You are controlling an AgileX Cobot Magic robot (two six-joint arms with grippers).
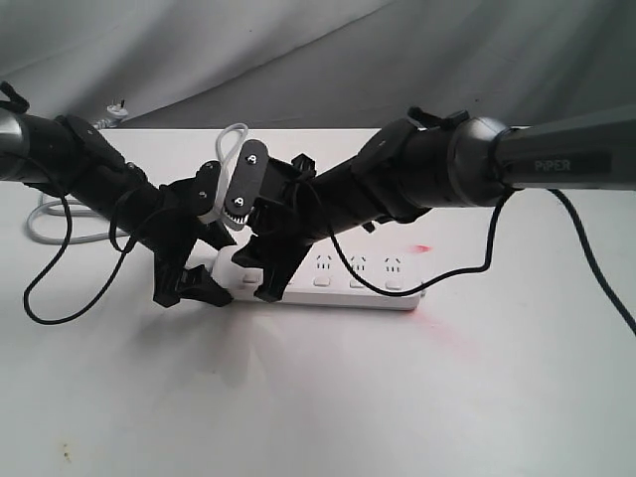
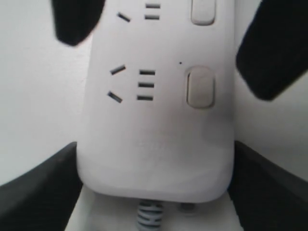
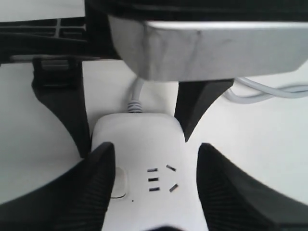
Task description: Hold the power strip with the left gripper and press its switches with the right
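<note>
The white power strip (image 1: 363, 283) lies flat on the white table, and three switches (image 1: 358, 283) show on its free right part. My left gripper (image 1: 194, 290) is clamped on the cord end. In the left wrist view its fingers (image 2: 38, 187) press both sides of the power strip (image 2: 154, 144), just past the end switch (image 2: 200, 86). My right gripper (image 1: 260, 278) is open and straddles the strip beside the left one. In the right wrist view the right gripper (image 3: 155, 154) spans the end socket, and one finger (image 3: 96, 187) rests partly over the end switch (image 3: 120, 183).
The grey cord (image 1: 50, 224) runs from the strip's left end and loops back to a plug (image 1: 117, 111) at the table's far edge. Black cables (image 1: 45, 298) hang from both arms. A red light spot (image 1: 422, 248) lies behind the strip. Grey cloth backs the table.
</note>
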